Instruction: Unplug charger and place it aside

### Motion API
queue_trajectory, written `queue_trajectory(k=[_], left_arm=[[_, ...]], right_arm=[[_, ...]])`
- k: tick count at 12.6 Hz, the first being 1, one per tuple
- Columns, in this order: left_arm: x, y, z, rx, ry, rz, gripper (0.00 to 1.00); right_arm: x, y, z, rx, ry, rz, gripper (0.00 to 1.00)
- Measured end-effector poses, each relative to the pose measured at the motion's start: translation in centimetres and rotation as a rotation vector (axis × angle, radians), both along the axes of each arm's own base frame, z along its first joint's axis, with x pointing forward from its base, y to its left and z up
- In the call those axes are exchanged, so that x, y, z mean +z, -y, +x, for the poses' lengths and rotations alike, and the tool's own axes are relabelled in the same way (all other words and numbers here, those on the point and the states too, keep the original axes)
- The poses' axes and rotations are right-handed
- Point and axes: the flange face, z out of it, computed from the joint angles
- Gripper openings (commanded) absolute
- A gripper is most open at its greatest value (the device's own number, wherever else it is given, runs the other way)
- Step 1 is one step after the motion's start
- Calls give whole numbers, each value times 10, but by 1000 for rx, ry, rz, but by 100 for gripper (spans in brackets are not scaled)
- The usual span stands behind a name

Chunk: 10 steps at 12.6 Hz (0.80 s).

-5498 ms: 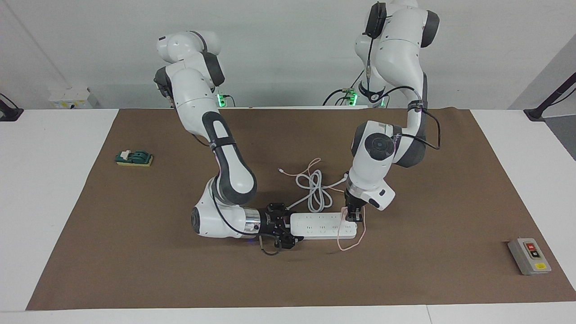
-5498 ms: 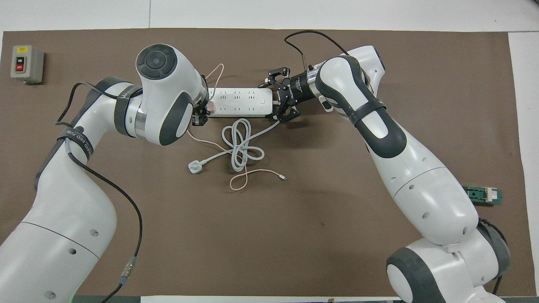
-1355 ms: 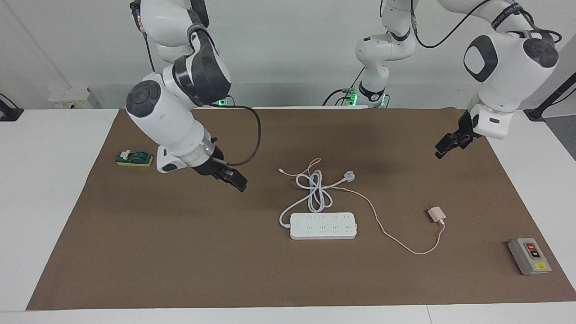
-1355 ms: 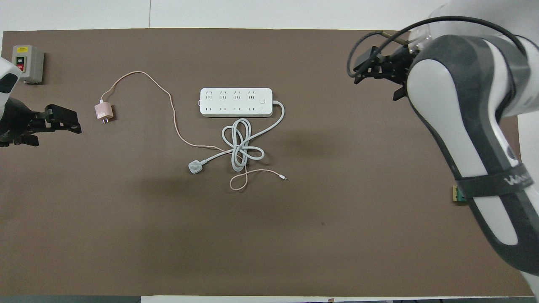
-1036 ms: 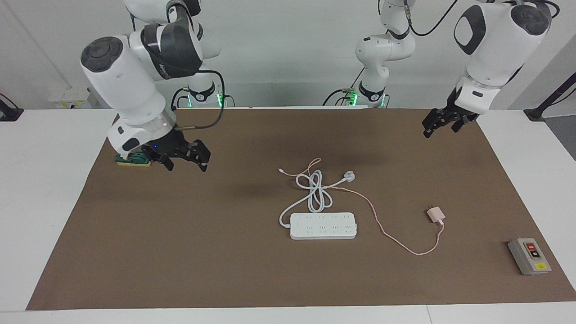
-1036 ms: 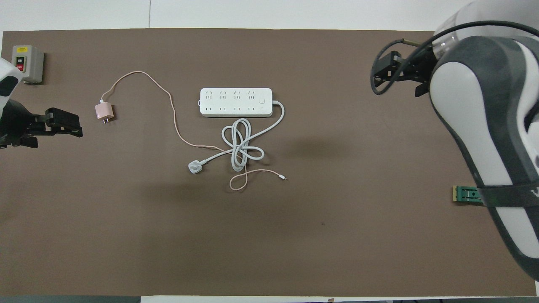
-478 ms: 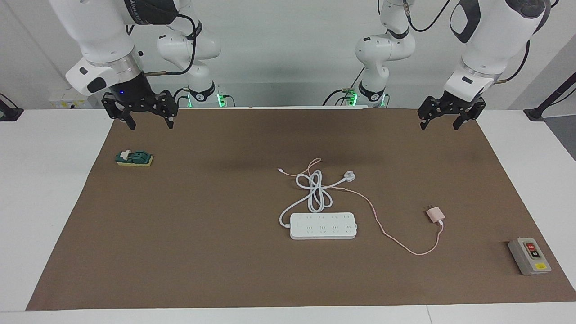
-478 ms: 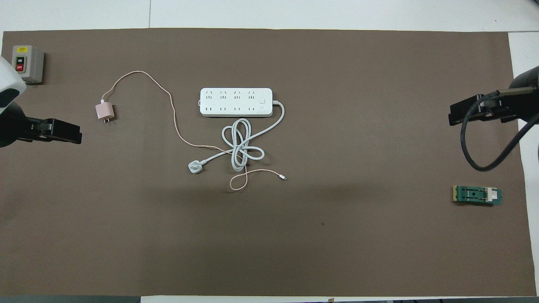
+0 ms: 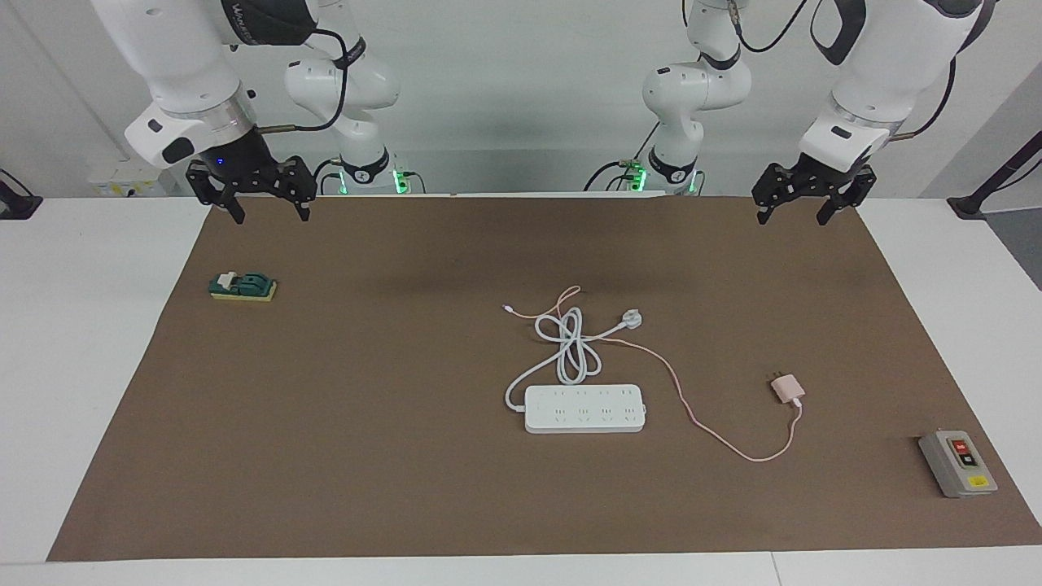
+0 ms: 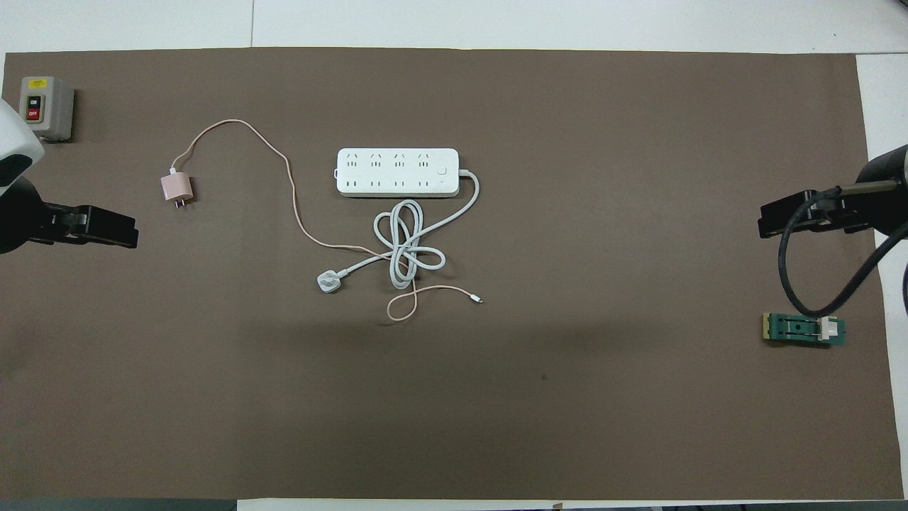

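Brown paper covers most of the white table (image 9: pixel 98 342), and it looks flat and dull, not shiny.

Both arms have pulled back and up. A few seconds ago they were down at the strip, one at each end. Now the left gripper (image 9: pixel 803 201) hangs over the mat, at the left arm's end, with its black fingers spread apart and nothing in them. The right gripper (image 9: pixel 259 198) hangs over the mat's edge at the right arm's end, open and empty too. Both arms seem to be waiting.

That looks like the job is done. The charger (image 9: pixel 787 389) is out of the strip and lies on the mat, well apart from it, toward the left arm's end. It is a small pink cube with two little metal prongs that point toward the robots.

Nearer to the robots than the strip, the white cord (image 9: pixel 570 346) is thick and bendy and twisted in loops, with a round white plug (image 9: pixel 632 318) at its end. The thin pink cable (image 9: pixel 716 435) runs in a soft curve from the charger to the loops. The strip (image 9: pixel 584 408) is long, white, hard and smooth, with rows of small holes. Farthest of all is a grey switch box (image 9: pixel 957 463) with red and yellow marks. A small green block (image 9: pixel 242 286) sits at the right arm's end.
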Motion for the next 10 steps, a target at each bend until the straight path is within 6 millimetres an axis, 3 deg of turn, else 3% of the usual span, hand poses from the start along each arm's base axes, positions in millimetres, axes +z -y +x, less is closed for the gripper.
queue_trajectory(k=[10], left_arm=[[3, 4, 0, 23, 8, -1, 100]], right_arm=[[2, -1, 0, 2, 9, 0, 100]])
